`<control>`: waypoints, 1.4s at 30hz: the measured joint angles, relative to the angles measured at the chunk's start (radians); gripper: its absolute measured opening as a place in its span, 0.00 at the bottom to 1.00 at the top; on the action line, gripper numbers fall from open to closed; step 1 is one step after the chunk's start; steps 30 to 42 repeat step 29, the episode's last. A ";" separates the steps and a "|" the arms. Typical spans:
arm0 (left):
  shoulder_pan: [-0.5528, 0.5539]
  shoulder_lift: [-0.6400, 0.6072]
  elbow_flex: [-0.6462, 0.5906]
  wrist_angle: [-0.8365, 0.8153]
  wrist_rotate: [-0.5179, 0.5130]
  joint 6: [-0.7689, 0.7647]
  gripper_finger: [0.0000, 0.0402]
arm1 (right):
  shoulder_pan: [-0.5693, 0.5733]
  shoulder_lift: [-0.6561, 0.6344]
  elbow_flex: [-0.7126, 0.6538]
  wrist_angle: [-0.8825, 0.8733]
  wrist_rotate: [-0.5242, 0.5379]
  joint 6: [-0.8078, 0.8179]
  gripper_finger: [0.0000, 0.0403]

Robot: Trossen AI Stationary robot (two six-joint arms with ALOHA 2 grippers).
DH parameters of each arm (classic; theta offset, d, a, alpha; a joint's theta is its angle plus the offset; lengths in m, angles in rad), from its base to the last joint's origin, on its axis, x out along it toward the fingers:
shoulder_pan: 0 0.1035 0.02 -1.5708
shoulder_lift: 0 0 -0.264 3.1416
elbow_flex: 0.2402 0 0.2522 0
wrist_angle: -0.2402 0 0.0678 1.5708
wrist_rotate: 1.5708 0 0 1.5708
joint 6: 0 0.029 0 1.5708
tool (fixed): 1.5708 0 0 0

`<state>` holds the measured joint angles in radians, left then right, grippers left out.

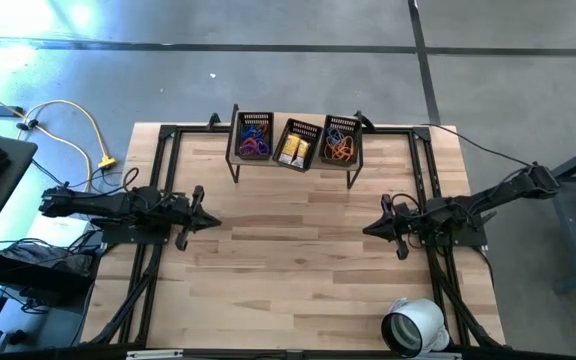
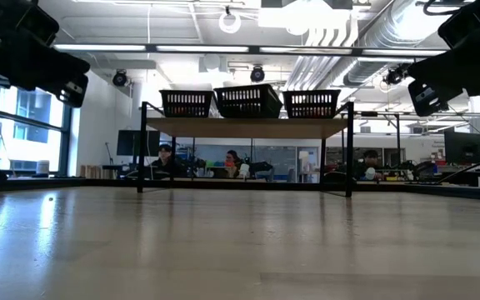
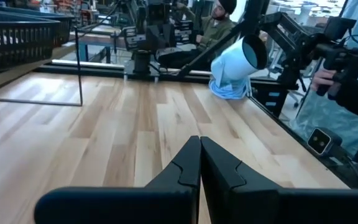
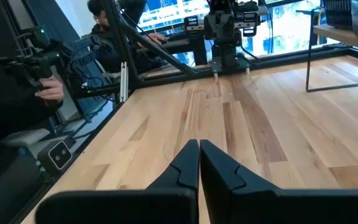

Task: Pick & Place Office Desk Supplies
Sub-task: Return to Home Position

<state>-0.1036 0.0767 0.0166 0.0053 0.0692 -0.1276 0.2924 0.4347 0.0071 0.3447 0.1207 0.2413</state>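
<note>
We find the supplies sorted into three black mesh baskets standing in a row on a shelf (image 2: pixel 244 127) at the far edge of the surface (image 1: pixel 298 260). The purple and blue loops (image 1: pixel 254 142) fill the left basket (image 2: pixel 186 102). The yellow-and-white packets (image 1: pixel 291 151) lie in the middle basket (image 2: pixel 248 100), which sits slightly turned. The orange-red bands (image 1: pixel 340 150), with a few blue loops mixed in, are in the right basket (image 2: pixel 311 103). The baskets stand just beside one another and cover the shelf from end to end. In the low view the shelf stands on thin dark legs, with open space beneath its board.

In front of the shelf we see a broad stretch of bare wood running to the near edge. The left arm (image 1: pixel 118 205) lies along the left edge and the right arm (image 1: pixel 468 210) along the right. Their tips point inward at each other, well apart. In the low view both hang raised above the wood, at the picture's upper corners. The left arm's jaws are pressed together, as are the right arm's jaws, seen tip to tip in each wrist view.

A white bin with a bag liner rests on its side at the near right corner, close to the edge and near the right arm's base. Beyond the side edges, a person's hand (image 4: pixel 51 90) holds a dark device, and other people sit in the room behind the shelf.
</note>
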 joint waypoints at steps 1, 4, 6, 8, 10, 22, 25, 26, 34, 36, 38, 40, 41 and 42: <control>0.000 0.001 0.000 0.001 -0.001 0.000 0.00 | 0.000 0.000 0.000 0.000 0.000 0.000 0.00; 0.000 0.003 -0.001 0.000 -0.001 0.000 0.00 | 0.000 0.000 0.000 0.000 0.004 0.002 0.00; 0.000 0.003 -0.002 0.002 -0.001 -0.001 0.00 | 0.000 0.000 0.000 0.001 0.005 0.020 0.00; 0.000 0.003 -0.002 0.002 -0.001 -0.001 0.00 | 0.000 0.000 -0.001 0.001 0.005 0.024 0.00; 0.000 0.003 -0.002 0.002 -0.001 0.000 0.00 | 0.000 0.000 -0.001 0.001 0.006 0.024 0.00; 0.000 0.003 -0.003 0.003 -0.002 0.000 0.00 | 0.000 0.000 -0.002 0.002 0.007 0.024 0.00; 0.000 0.003 -0.004 0.003 -0.002 0.000 0.00 | 0.000 0.000 -0.002 0.002 0.007 0.024 0.00; 0.000 0.003 -0.004 0.003 -0.002 0.000 0.00 | 0.000 0.000 -0.002 0.002 0.007 0.024 0.00; 0.000 0.003 -0.004 0.003 -0.002 0.000 0.00 | 0.000 0.000 -0.002 0.002 0.007 0.024 0.00; 0.000 0.003 -0.004 0.003 -0.002 0.000 0.00 | 0.000 0.000 -0.002 0.002 0.007 0.024 0.00; 0.000 0.003 -0.004 0.003 -0.002 0.000 0.00 | 0.000 0.000 -0.002 0.002 0.007 0.024 0.00; 0.000 0.003 -0.004 0.003 -0.002 0.000 0.00 | 0.000 0.000 -0.002 0.002 0.007 0.024 0.00; 0.000 0.003 -0.004 0.003 -0.002 0.000 0.00 | 0.000 0.000 -0.002 0.002 0.007 0.024 0.00; 0.000 0.003 -0.004 0.003 -0.002 0.000 0.00 | 0.000 0.000 -0.002 0.002 0.007 0.024 0.00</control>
